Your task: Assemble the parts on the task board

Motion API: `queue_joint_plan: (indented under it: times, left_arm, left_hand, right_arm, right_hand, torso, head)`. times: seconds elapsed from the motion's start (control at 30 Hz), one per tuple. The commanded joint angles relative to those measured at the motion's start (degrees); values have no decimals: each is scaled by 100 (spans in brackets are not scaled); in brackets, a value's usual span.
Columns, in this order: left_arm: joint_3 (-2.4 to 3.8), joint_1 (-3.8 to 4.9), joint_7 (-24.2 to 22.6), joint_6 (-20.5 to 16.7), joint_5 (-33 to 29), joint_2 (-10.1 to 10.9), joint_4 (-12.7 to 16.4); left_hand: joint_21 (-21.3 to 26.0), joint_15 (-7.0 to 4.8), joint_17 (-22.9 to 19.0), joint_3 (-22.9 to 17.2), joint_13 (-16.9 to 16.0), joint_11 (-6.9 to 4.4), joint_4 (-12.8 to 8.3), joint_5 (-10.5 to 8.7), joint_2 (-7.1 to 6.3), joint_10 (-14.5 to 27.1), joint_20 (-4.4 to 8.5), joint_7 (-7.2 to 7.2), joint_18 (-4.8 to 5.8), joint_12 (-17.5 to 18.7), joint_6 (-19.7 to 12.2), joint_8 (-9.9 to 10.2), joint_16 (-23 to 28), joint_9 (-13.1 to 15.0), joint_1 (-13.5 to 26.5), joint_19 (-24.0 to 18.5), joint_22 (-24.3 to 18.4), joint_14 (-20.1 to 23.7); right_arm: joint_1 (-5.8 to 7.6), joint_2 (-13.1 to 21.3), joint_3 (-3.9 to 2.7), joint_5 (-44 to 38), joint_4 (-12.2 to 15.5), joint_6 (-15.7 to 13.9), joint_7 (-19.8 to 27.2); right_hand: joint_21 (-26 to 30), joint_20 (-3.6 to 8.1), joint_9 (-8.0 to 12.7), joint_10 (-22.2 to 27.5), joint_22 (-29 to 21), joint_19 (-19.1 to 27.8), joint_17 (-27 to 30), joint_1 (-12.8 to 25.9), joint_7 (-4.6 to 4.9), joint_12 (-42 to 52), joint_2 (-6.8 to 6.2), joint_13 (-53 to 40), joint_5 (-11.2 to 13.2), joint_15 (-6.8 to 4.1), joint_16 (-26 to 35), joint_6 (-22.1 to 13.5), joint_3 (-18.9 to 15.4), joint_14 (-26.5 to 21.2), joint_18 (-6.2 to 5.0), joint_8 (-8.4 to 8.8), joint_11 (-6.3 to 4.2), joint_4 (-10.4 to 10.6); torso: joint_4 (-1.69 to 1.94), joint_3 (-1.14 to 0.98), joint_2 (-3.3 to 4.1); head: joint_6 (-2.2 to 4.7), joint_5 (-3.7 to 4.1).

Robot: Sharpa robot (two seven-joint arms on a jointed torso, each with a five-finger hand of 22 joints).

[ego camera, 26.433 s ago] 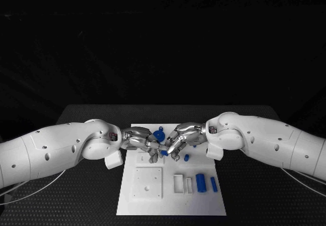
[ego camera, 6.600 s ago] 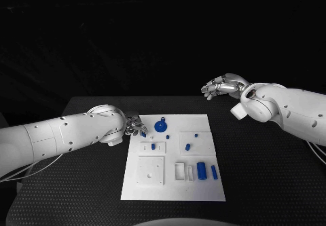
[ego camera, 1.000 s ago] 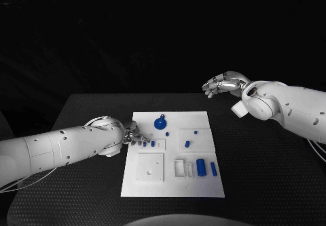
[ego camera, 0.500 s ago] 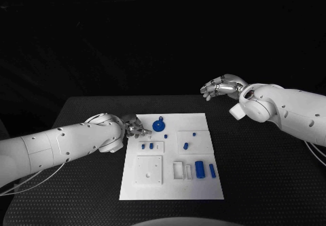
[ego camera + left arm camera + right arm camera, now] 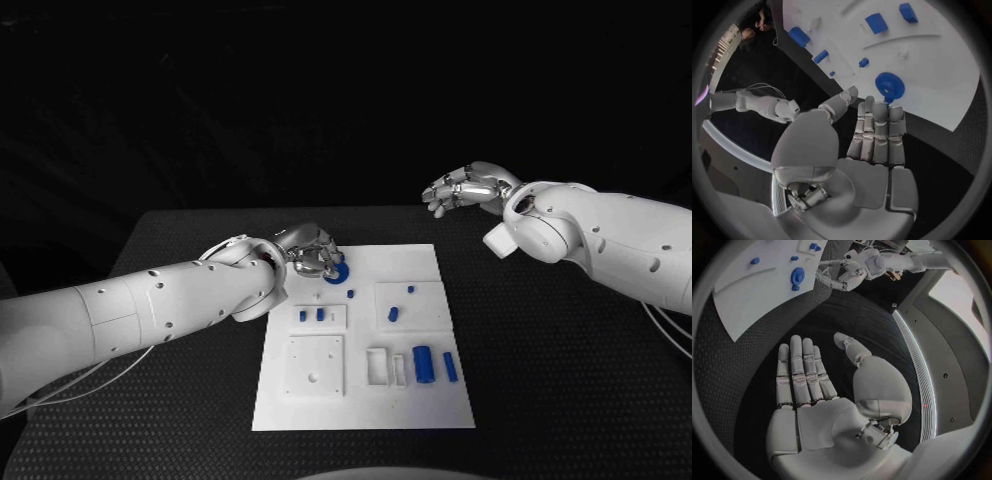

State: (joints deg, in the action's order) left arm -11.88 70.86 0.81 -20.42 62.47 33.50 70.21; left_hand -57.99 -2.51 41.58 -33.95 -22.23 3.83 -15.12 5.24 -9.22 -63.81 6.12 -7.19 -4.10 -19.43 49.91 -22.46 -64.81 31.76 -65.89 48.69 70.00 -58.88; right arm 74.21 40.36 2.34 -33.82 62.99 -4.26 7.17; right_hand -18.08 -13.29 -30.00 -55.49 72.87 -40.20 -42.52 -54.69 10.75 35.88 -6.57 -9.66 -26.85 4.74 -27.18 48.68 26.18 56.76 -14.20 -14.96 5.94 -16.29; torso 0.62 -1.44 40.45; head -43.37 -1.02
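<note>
The white task board [image 5: 368, 400] lies in the middle of the black table. A blue gear [image 5: 339, 273] sits near its far left corner. My left hand [image 5: 307, 247] hovers at that corner, fingers stretched toward the gear [image 5: 890, 86], fingertips [image 5: 877, 109] just short of it, holding nothing. Two small blue pegs [image 5: 313, 315] stand in a white block beside the arm. My right hand [image 5: 464, 186] is raised beyond the board's far right corner, flat and empty [image 5: 811, 390]. In the right wrist view the board [image 5: 748, 295], the gear [image 5: 796, 276] and my left hand [image 5: 845, 272] lie far off.
More blue parts are on the board: a small peg [image 5: 351, 293], two pegs on a square block [image 5: 394, 314], a thick cylinder [image 5: 424, 363] and a thin one [image 5: 449, 366] near the right edge. A white square plate [image 5: 315, 365] with holes sits at the near left.
My left hand has moved from the board's left edge toward the far side and now reaches the blue gear. My right hand has moved from over the board to beyond its far right corner.
</note>
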Motion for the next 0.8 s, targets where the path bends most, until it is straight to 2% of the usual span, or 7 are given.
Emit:
queue_joint_plan:
  times: [0.03, 0.2, 0.4, 0.53, 0.67, 0.8]
  left_arm:
    - [-4, 4, -481, -151, 939, -121, -106]
    - [-32, 1, -514, -71, 1750, -324, -279]
    - [-136, -13, -483, 220, 2317, -522, -415]
    - [-150, -61, -490, 318, 2334, -590, -451]
    - [-150, -106, -508, 384, 2334, -652, -493]
    - [-150, -127, -550, 422, 2333, -698, -549]
  left_hand:
    - [29, 34, -26, 0, 117, 22, -22, -66, -26, -60, 170, 34, -129, 213, 35, 52, -2, -52, -71, 29, 20, -45]
    - [-31, 41, -20, 32, 231, 39, 9, -77, -132, -129, 168, 53, -171, 460, 99, 104, -114, -102, -103, 137, 68, -165]
    - [-155, 45, 25, 78, 316, 48, 93, -71, -242, -189, 166, 43, -240, 686, 214, 123, -307, -130, -92, 266, 158, -275]
    - [-231, 41, 55, 97, 343, 46, 167, -71, -286, -239, 168, 38, -281, 777, 219, 160, -426, -151, -65, 327, 214, -322]
    - [-295, 54, 70, 113, 382, 62, 259, -62, -298, -223, 161, 15, -320, 900, 217, 198, -523, -171, -16, 370, 264, -352]
    - [-308, 114, 51, 96, 492, 127, 319, -57, -292, -16, 114, 2, -356, 1127, 114, 289, -551, -222, -1, 371, 286, -345]
  right_arm:
    - [-2, -25, -1, 7, -28, -3, 67]
    - [-2, -54, -1, 7, -42, 8, 68]
    - [-2, -62, -2, 7, -31, 10, 69]
    - [-1, -61, -2, 5, -19, 9, 69]
    - [-1, -58, -2, 4, -8, 6, 69]
    - [-1, -58, -2, 3, -2, 11, 70]
  right_hand:
    - [-27, 13, 8, -49, 10, 41, 9, 45, -13, -19, 12, 10, -32, 24, 17, 38, 8, -19, -80, -33, -6, 29]
    - [-27, 14, 8, -48, 10, 42, 9, 42, -13, -20, 12, 10, -31, 24, 18, 37, 10, -20, -80, -32, -6, 27]
    - [-28, 14, 9, -47, 10, 42, 10, 41, -13, -21, 14, 11, -29, 24, 18, 37, 11, -21, -80, -32, -6, 27]
    - [-28, 14, 9, -48, 10, 42, 10, 41, -12, -21, 14, 11, -29, 24, 18, 37, 12, -21, -80, -32, -6, 27]
    - [-28, 14, 9, -48, 10, 42, 10, 40, -12, -21, 15, 11, -29, 24, 18, 37, 13, -21, -80, -32, -6, 27]
    - [-28, 14, 9, -48, 10, 43, 10, 39, -12, -21, 15, 11, -29, 24, 18, 37, 14, -21, -80, -32, -6, 26]
  torso:
    - [-1, 1, 4]
    - [-18, -2, 7]
    - [-20, -3, 16]
    - [-27, 0, 30]
    - [-13, 4, 26]
    - [-16, 8, 23]
  head:
    - [23, -3]
    - [46, 2]
    - [52, 21]
    - [61, 22]
    - [52, 43]
    - [44, 53]
